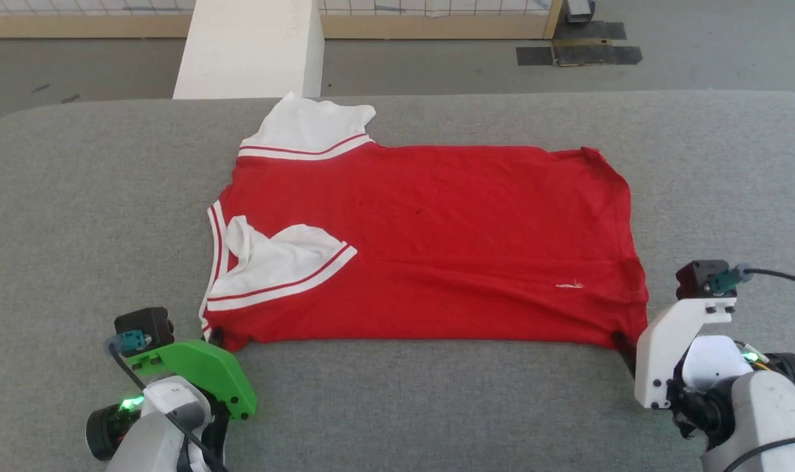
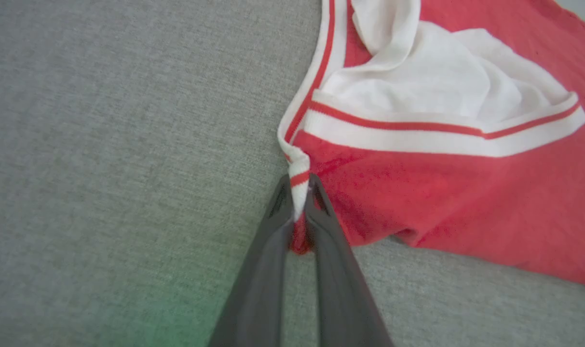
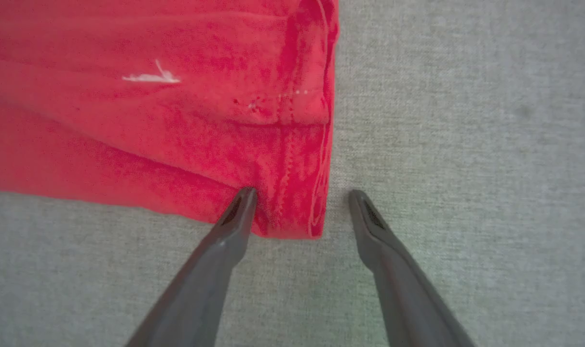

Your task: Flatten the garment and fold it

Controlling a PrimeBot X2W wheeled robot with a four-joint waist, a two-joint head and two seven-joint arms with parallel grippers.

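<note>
Pinching the garment (image 2: 466,202), left gripper (image 2: 299,185) half-hides its corner — right gripper (image 3: 302,195) gapes astride another.

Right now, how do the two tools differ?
The left tool is shut, pinching the garment at its striped corner; the right tool stands open, straddling the red corner. The left tool wears a green bracket, the right tool a white bracket. Both are at its near edge.

Probably a robot lab, taped floor (image 1: 404,65), mesh fencing (image 1: 436,6) (wooden base (image 1: 430,26))
</note>
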